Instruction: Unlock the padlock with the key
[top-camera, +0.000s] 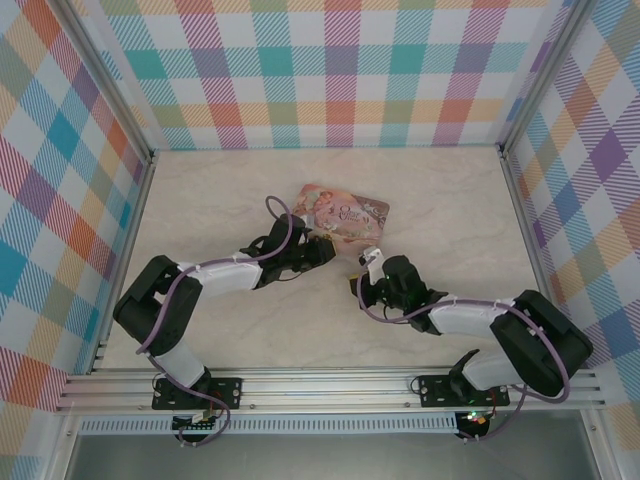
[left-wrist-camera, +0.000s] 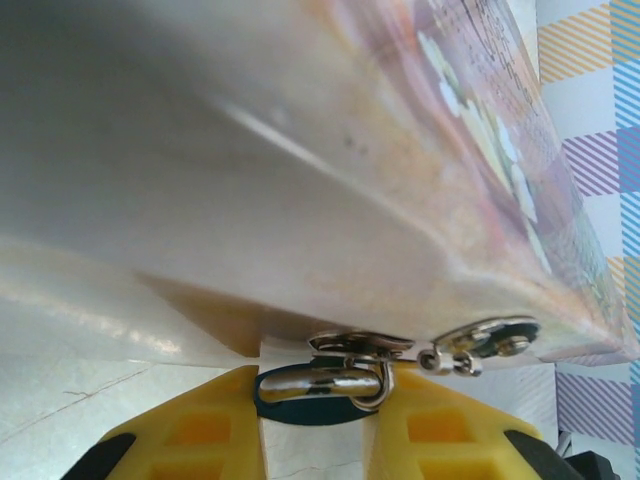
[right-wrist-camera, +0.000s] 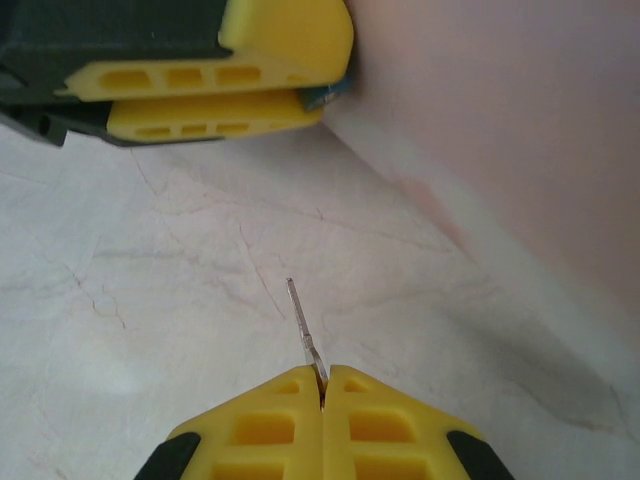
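**Top view.** Your left tool sits at the near edge of the pink tin. Your right tool is just beside it, low over the desk. Padlock and key are too small to make out here.

**Left wrist view.** The left tool is clamped on the teal padlock, which sits between its yellow fingers. The silver shackle passes through the tin's hasp and reads as locked.

**Right wrist view.** The right tool is closed on the key. The blade points forward over the desk towards the left tool, with clear space between key and padlock.

**Finding.** Both grasps are made. Aligning, inserting and turning the key, and freeing the shackle, are not yet done.
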